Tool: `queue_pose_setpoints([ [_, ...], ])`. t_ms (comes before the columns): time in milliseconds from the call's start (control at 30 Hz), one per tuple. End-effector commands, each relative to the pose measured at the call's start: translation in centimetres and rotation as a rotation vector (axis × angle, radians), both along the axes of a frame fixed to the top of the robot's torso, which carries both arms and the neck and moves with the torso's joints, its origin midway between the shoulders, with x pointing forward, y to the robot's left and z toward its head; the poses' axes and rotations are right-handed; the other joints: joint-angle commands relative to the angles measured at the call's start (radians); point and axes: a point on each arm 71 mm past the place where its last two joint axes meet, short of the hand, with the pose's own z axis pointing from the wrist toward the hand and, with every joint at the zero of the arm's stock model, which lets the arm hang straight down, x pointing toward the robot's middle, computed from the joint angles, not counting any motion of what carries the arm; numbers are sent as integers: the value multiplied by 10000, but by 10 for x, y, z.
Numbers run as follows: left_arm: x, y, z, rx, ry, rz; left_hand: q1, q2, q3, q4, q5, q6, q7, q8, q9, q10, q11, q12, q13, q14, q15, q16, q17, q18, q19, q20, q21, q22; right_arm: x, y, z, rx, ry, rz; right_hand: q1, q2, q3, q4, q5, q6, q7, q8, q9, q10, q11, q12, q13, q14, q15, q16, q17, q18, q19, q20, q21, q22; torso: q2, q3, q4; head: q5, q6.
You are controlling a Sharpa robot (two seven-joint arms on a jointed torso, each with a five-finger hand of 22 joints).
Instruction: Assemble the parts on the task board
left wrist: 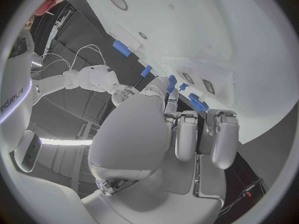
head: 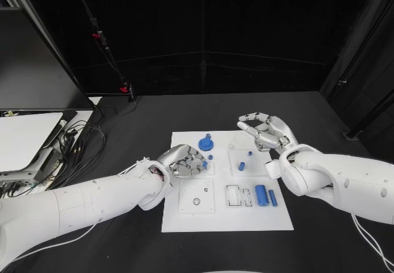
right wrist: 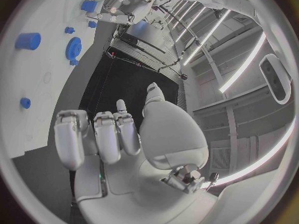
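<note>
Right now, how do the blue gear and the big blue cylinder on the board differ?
The blue gear lies at the far edge of the task board, between the two hands; the big blue cylinder lies in the near right part, by the right arm. The gear is round, with a raised hub; the cylinder is long and lies on its side. Both are blue, and no hand touches either.

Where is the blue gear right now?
In the head view, the blue gear lies on the task board's far edge, between the two hands.

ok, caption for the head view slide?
Both silver hands, left and right, hover over the white task board with blue parts.
</note>
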Motion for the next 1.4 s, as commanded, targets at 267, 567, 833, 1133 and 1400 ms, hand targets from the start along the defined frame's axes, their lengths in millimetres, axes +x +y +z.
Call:
queue_pose_setpoints([
  [267,1,-4,0,176,46,-104,6,82,-39,-14,-34,32,-41,-21,-1,1080,60,35,2632,1046,27,8,2628,-65,1044,-52,31,2634,0,-2,1,51,7,-61,92,-24,-18,93,75,7,440,117,-21,1022,86,33,2633,1057,93,24,2633,57,654,83,9,2451,-2,5,6,-6,-44],
  [567,1,-3,-1,222,132,-146,10,88,-46,-18,-49,-2,-31,-35,-9,1080,70,35,2632,1046,34,8,2628,-65,1044,-49,31,2634,0,-3,1,84,-7,-86,106,-23,-18,124,89,116,456,204,-29,1022,104,33,2633,1057,110,24,2633,51,672,96,26,2459,-5,4,1,15,-77],
  [833,2,-1,-2,254,156,-76,17,99,-42,-21,-54,2,-31,-32,-8,1080,72,35,2632,1046,36,8,2628,-65,1044,-47,31,2634,-1,-4,1,115,14,-115,108,-24,-18,129,90,133,459,215,-31,1022,107,33,2633,1057,112,24,2633,51,672,98,26,2459,-9,-5,-28,56,-68],
  [1133,2,-1,-2,257,144,-73,22,108,-41,-24,-63,3,-30,-30,-8,1080,73,35,2632,1046,38,8,2628,-65,1044,-46,31,2634,-1,-5,1,125,27,-153,108,-24,-18,129,90,133,459,215,-31,1022,107,33,2633,1057,112,24,2633,51,672,98,26,2459,-10,4,-22,44,-65],
  [1400,2,-2,-2,248,124,-71,19,105,-50,-24,-80,-8,-24,-34,-10,1080,77,35,2632,1046,41,8,2628,-65,1044,-44,31,2634,0,-4,1,121,55,-157,112,-25,-19,135,95,156,465,232,-35,1022,113,33,2633,1057,116,24,2633,53,668,101,22,2457,-13,1,-20,53,-116],
])
